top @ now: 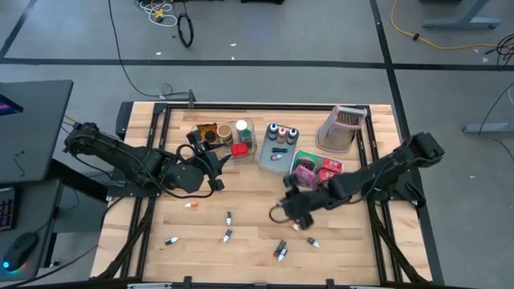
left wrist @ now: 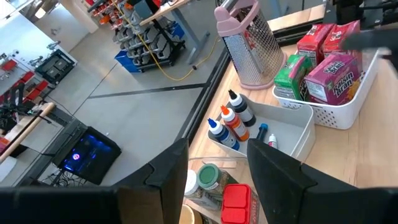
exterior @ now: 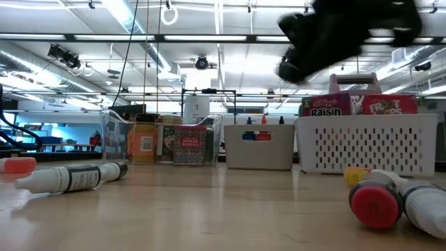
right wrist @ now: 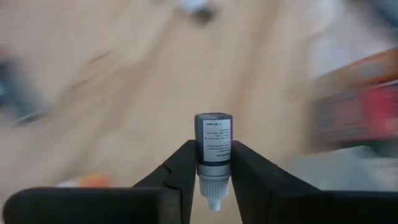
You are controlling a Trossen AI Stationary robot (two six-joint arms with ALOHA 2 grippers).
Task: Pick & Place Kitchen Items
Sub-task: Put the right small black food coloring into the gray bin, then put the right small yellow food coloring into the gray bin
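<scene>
— Bottles first, from the left edge of the table (top: 353, 241): where are they?

— Tiny bottles (top: 227, 235) lie loose along the near half of the boards, some apart and some touching, from the near left corner toward the middle.

— And the left gripper (top: 218, 164)?

— It hangs left of centre, just in front of the clear bin (top: 210, 128) at the far edge. Its fingers (left wrist: 163, 180) stand apart with nothing between them. Past them the wrist view shows lidded jars (left wrist: 209, 176) and a red box (left wrist: 236, 200) in that bin.

— Further right?

— Grey bin (top: 270, 156) with upright bottles (left wrist: 235, 118), then the white perforated bin (top: 303, 156) holding pink, red and green boxes (left wrist: 326, 65), and a pink grater (top: 341, 127) toward the far right corner.

— The right gripper (top: 293, 205)?

— Right of centre, just in front of the white bin, off the boards. Its fingers (right wrist: 180, 171) are clamped on a small bottle (right wrist: 214, 149), nozzle toward the wrist.
</scene>
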